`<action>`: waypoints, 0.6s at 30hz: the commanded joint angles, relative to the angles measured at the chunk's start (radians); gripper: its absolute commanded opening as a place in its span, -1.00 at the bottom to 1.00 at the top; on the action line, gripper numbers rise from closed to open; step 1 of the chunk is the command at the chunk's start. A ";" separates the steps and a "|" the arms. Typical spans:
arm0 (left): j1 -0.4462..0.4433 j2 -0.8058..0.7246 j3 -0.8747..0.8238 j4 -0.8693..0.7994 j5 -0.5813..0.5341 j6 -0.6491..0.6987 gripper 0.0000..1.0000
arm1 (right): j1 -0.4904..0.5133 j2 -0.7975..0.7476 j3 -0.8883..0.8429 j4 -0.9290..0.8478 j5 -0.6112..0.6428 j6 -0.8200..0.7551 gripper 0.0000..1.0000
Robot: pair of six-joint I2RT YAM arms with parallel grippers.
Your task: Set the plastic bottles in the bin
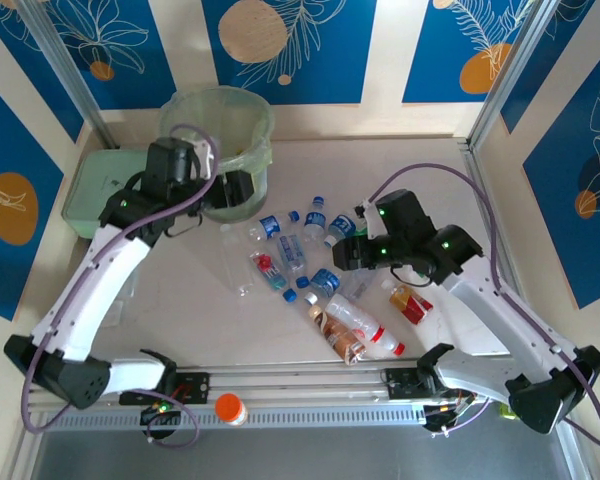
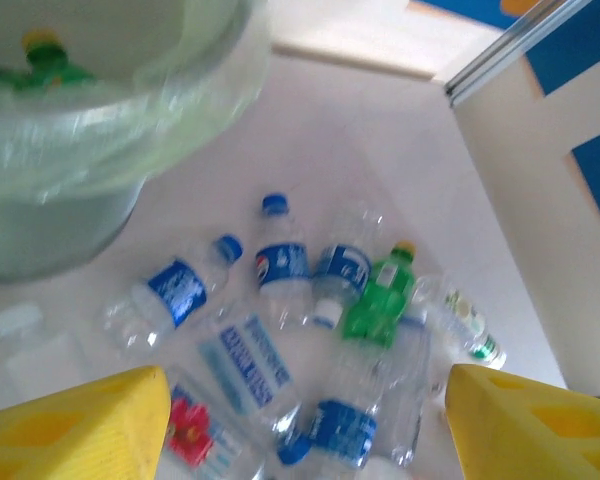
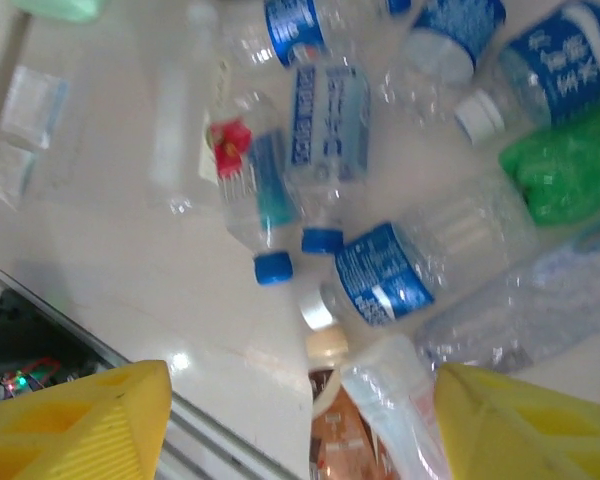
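Observation:
Several plastic bottles [image 1: 310,270] lie in a loose pile mid-table, mostly clear with blue caps and labels. Among them are a green one [image 2: 380,295], a brown one [image 3: 340,440] and a red-flowered one [image 3: 245,165]. The bin [image 1: 220,125], round and pale green with a liner, stands at the back left; a green bottle [image 2: 45,60] lies inside it. My left gripper [image 2: 305,430] hovers open beside the bin's rim, looking down on the pile. My right gripper [image 3: 300,430] hangs open over the pile's right side [image 1: 345,252], nothing between its yellow fingers [image 3: 525,425].
A flat green lidded box [image 1: 95,190] sits left of the bin. An orange-capped white item [image 1: 230,408] lies on the rail at the near edge. A red-labelled bottle [image 1: 410,303] lies under the right arm. Metal posts stand at both back corners.

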 commanded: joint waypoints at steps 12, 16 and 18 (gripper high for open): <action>0.003 -0.182 -0.232 0.004 -0.052 0.053 0.60 | 0.402 0.246 0.036 -0.395 0.144 0.095 0.41; 0.003 -0.201 -0.277 0.062 -0.046 0.055 0.60 | 0.468 0.290 -0.017 -0.404 0.159 0.167 0.43; 0.003 -0.216 -0.304 0.093 -0.040 0.055 0.60 | 0.486 0.319 -0.040 -0.390 0.160 0.189 0.45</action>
